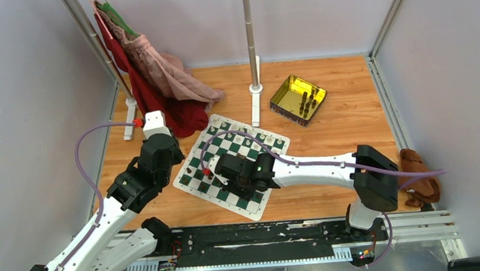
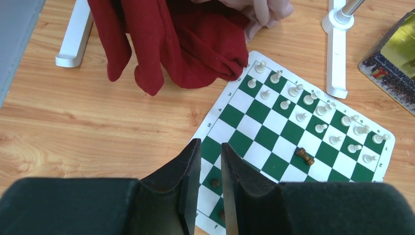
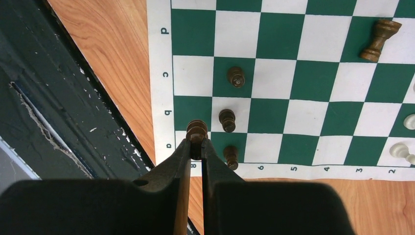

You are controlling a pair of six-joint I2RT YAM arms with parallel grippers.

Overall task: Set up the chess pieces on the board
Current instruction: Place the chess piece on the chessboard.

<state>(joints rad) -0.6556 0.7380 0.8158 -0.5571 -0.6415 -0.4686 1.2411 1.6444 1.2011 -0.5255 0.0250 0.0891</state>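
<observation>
I see the white pieces (image 2: 313, 112) filling two rows at the board's (image 2: 230, 116) 2 o'clock edge. My right end effector (image 3: 196, 143) grips a dark piece (image 3: 196, 131) over the corner; several dark pawns (image 3: 228, 120) stand, more wait in the yellow tray (image 1: 298, 99). My left end effector (image 2: 211, 161) hovers nearly closed, empty.

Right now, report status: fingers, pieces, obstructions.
Right gripper shut on a dark piece at the board corner. Left gripper empty, nearly shut. One dark rook toppled. Red cloth touches board's far corner.
</observation>
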